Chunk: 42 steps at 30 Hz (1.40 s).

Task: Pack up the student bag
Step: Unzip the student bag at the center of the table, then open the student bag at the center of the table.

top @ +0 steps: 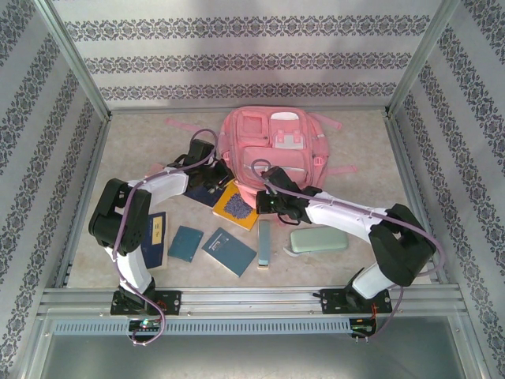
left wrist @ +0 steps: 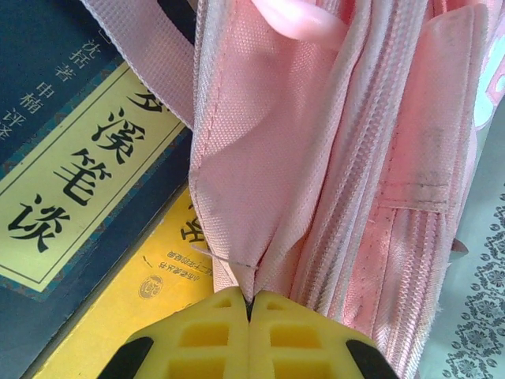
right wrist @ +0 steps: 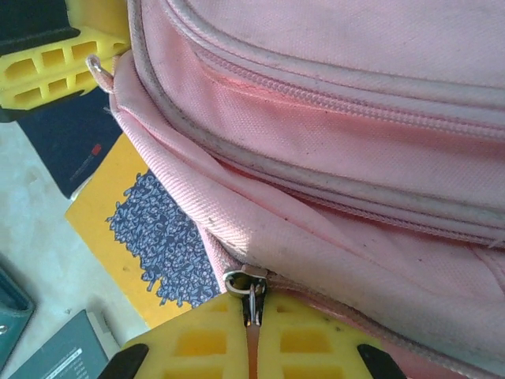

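Observation:
The pink student bag (top: 272,146) lies flat at the back middle of the table, front pockets up. My left gripper (top: 218,167) is at its left lower corner. In the left wrist view the yellow fingers (left wrist: 213,332) are shut on a fold of the bag's pink fabric (left wrist: 260,158). My right gripper (top: 260,193) is at the bag's near edge. Its fingers (right wrist: 197,339) are shut on the metal zipper pull (right wrist: 251,286) of the bag (right wrist: 331,126). The left gripper's yellow fingers (right wrist: 55,63) show in the right wrist view's top left.
A yellow book with a blue pattern (top: 237,207) and a dark blue book (top: 207,192) lie partly under the bag's near left corner. Two teal books (top: 186,243) (top: 230,251), a labelled book (top: 156,239), a narrow teal book (top: 265,243) and a pale green pencil case (top: 317,240) lie nearer.

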Tool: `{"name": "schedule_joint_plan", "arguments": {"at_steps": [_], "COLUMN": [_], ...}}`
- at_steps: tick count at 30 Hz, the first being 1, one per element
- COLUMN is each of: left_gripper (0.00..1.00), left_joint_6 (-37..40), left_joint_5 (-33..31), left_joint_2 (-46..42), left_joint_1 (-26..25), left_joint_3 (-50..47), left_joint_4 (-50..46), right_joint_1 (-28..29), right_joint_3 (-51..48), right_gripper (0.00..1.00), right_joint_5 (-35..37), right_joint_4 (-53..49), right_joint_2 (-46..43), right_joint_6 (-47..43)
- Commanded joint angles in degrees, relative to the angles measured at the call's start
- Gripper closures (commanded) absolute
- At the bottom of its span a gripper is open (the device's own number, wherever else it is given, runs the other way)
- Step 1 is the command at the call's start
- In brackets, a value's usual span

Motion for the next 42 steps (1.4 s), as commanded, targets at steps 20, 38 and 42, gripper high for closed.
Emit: {"name": "schedule_joint_plan", "arguments": {"at_steps": [20, 38, 42], "left_gripper": [1.00, 1.00, 0.77], "left_joint_6": [-0.55, 7.52, 7.16], "left_joint_5": [-1.27, 0.96, 4.53], "left_joint_2": [-3.24, 2.76, 6.67], "left_joint_1": [4.06, 10.09, 11.67], "left_joint_3": [7.60, 21.46, 27.19], "left_joint_4": [-3.34, -15.75, -17.74], "right_joint_1": [-6.22, -16.29, -13.67], "right_joint_3": [-0.75, -4.04, -1.48], "right_gripper": [1.00, 1.00, 1.00], "right_joint_5": [-13.42, -13.35, -22.40], "right_joint_4": [-11.70, -13.17, -4.90], "right_joint_2": [-7.58, -10.75, -8.02], "right_joint_6": [-11.45, -13.18, -6.77]}}
